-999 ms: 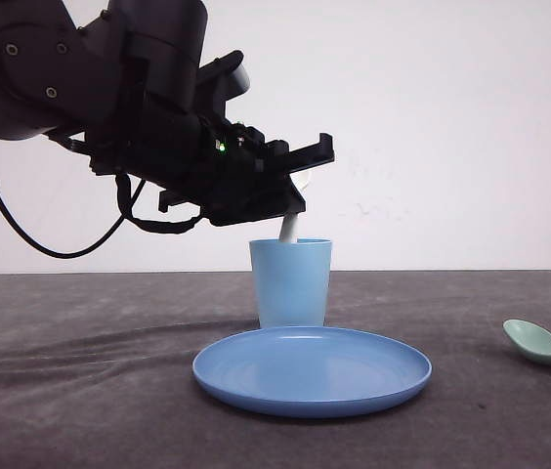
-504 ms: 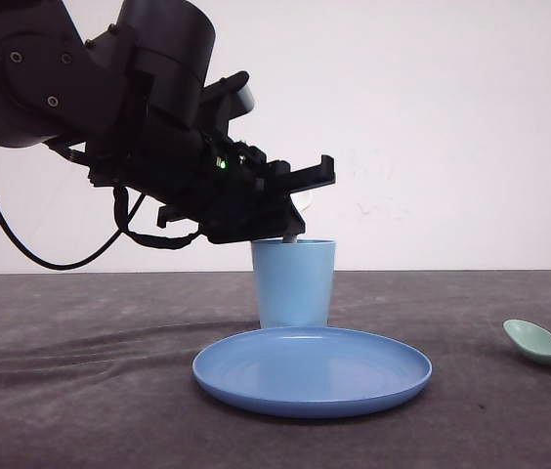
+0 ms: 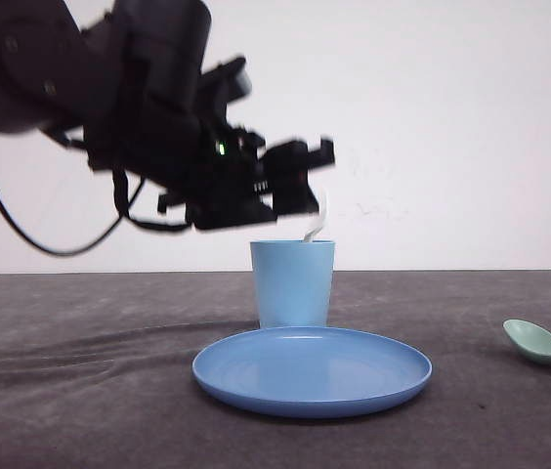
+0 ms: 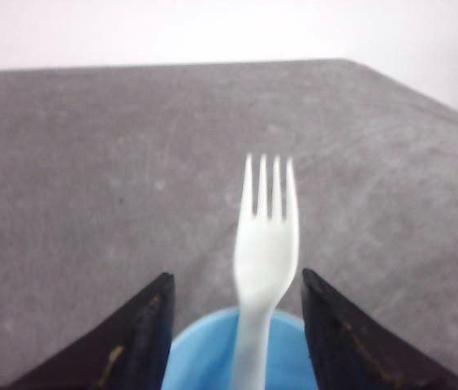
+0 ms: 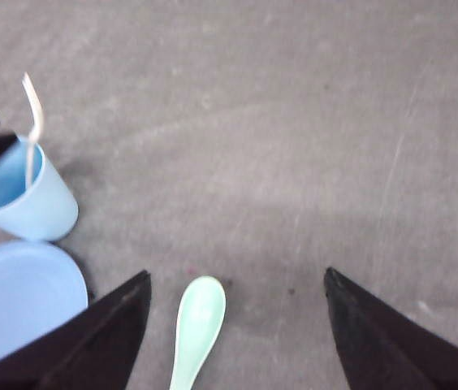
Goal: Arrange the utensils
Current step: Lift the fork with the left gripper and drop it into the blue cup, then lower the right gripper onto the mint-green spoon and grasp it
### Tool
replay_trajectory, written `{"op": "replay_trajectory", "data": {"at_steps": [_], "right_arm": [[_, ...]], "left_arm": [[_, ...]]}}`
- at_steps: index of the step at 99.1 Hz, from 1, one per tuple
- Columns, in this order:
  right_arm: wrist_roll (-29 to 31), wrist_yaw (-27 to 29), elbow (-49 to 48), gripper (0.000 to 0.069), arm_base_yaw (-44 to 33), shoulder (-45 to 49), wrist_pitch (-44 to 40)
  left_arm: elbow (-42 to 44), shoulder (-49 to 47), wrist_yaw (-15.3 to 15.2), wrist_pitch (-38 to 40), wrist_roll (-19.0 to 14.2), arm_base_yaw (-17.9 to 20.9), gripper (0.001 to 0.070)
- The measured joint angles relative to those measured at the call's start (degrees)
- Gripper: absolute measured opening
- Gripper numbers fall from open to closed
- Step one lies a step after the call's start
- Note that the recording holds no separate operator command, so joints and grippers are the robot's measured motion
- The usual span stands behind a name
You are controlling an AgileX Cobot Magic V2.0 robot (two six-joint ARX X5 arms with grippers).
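The small white plastic fork (image 4: 263, 268) stands handle-down in the light blue plastic cup (image 3: 293, 282), its tines rising above the rim. The left gripper (image 3: 295, 181) hovers just above the cup, fingers spread apart either side of the fork and clear of it. The round blue plate (image 3: 312, 370) lies just in front of the cup. The pale mint-green plastic spoon (image 5: 197, 327) lies on the grey cloth-covered table (image 3: 80, 391), well right of the cup, between the parted fingers of the right gripper (image 5: 237, 325) above.
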Motion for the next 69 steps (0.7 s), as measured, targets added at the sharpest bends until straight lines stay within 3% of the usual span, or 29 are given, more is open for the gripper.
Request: {"op": "replay_trajectory", "data": {"at_steps": [22,50,69], "right_arm": [[0.76,-0.09,0.0,0.0421,3.19,3.3,-5.97],[4.44,0.2,0.02,0.0421,10.29,12.9,-9.46],[6.6,4.22,0.0,0.0421,13.64,19.23,-10.05]], "left_arm": [[0.0,-16.39,0.0,-9.64,1.9,-0.66,0.0295],[0.0,-38.32,0.0,-35.98,3.41,-1.38,0.0295],[0.0,-48.09,0.0,-52.33,3.87,-1.38,0.0295]]}}
